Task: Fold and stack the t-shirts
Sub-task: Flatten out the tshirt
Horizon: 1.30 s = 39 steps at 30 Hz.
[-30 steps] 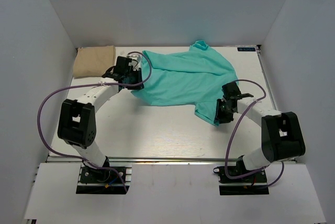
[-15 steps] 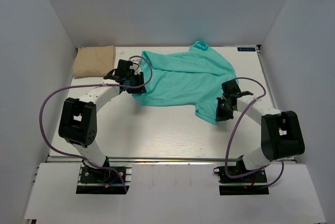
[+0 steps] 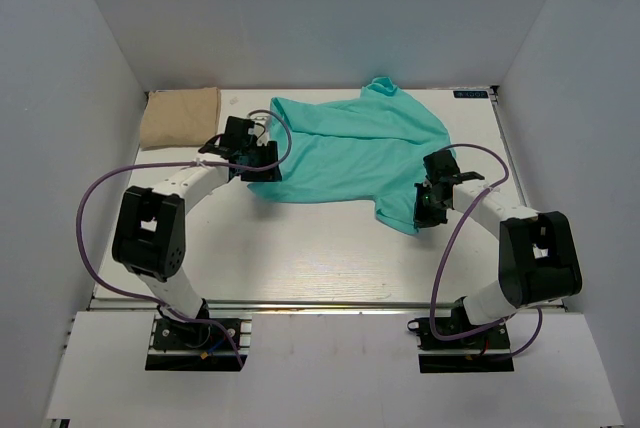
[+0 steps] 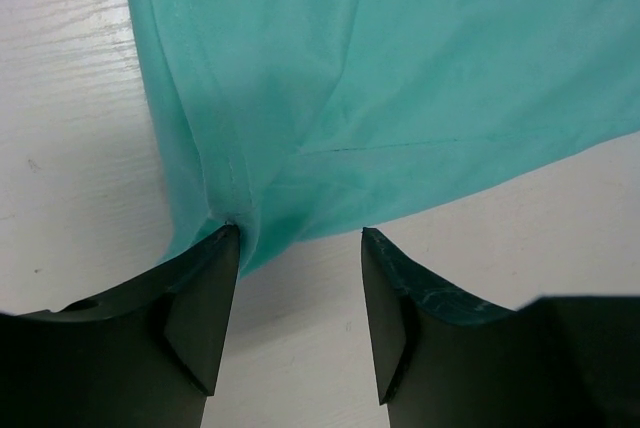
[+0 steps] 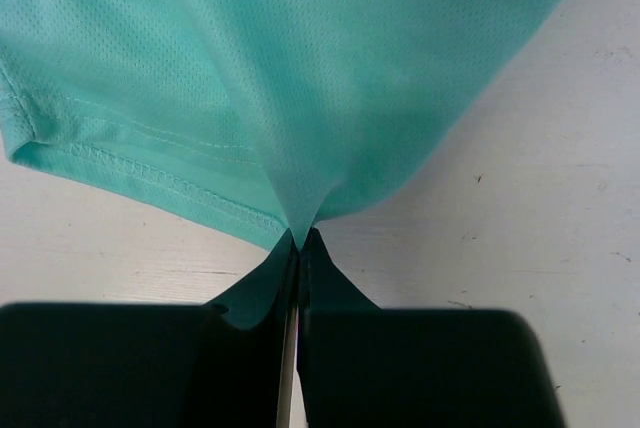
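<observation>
Teal shirt lies spread and rumpled on the far right part of the bench, collar end toward the right. Tan shirt sits in the far left corner, apparently folded, apart from the teal one. Left claw stands at the teal shirt's near left corner with its jaws parted. The wrist view shows a seamed fold of cloth reaching one finger, with nothing clamped. Right claw is at the shirt's near right corner, jaws pressed together on a pinch of teal cloth just beside the hem, which draws the fabric into a peak.
</observation>
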Available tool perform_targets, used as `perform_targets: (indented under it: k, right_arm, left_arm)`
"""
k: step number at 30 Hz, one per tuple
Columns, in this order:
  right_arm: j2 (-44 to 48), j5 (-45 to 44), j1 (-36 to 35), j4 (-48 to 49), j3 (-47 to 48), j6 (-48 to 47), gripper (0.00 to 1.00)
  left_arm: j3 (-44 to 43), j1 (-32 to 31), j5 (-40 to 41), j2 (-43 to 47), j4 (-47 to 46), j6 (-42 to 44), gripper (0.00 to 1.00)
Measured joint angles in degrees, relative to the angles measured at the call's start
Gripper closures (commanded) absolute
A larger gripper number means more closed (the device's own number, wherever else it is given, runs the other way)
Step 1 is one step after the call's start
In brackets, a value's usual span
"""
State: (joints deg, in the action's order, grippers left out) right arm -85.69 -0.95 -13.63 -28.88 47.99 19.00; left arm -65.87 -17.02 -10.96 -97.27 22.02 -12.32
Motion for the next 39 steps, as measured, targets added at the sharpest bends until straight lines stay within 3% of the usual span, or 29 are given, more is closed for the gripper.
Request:
perform_targets:
  k: [7, 9, 10, 14, 15, 22, 28, 33, 39]
  right_arm:
    - [0.0, -0.59, 0.0, 0.02, 0.0, -0.15, 1.0]
    - [0.0, -0.63, 0.0, 0.02, 0.0, -0.15, 1.0]
    - [0.0, -0.63, 0.0, 0.02, 0.0, -0.15, 1.0]
    - [0.0, -0.7, 0.0, 0.04, 0.0, -0.15, 1.0]
    - [0.0, -0.83, 0.0, 0.04, 0.0, -0.15, 1.0]
    - [1.07, -0.9, 0.02, -0.11, 0.13, -0.37, 1.0]
    - [5.88, -5.31, 0.13, -1.36, 5.81, -1.2, 1.0]
    - [12.96, -11.56, 0.85, -0.48, 12.63, -1.11, 1.0]
    - [18.88, -18.93, 1.62, 1.88, 25.81, -3.56, 1.0]
  left_arm:
    - [-0.04, 0.02, 2.12, -1.86, 0.22, 0.09, 0.4]
    - [-0.07, -0.02, 3.34, -2.14, 0.28, 0.04, 0.52]
    - [-0.2, -0.04, 3.93, -2.58, 0.37, 0.2, 0.65]
    - [-0.5, -0.04, 6.56, -5.49, 0.76, -0.07, 0.96]
    - [-0.5, -0.07, 7.28, -6.12, 1.07, -0.07, 1.0]
    - [0.79, -0.09, 10.23, -3.69, -0.83, -0.2, 1.0]
    - [4.2, 0.02, 12.04, 11.06, -7.56, -0.24, 1.0]
    - [-1.2, 0.02, 13.53, 18.43, -13.55, -0.17, 1.0]
    - [-9.77, 0.02, 15.96, 18.99, -14.71, 1.36, 1.0]
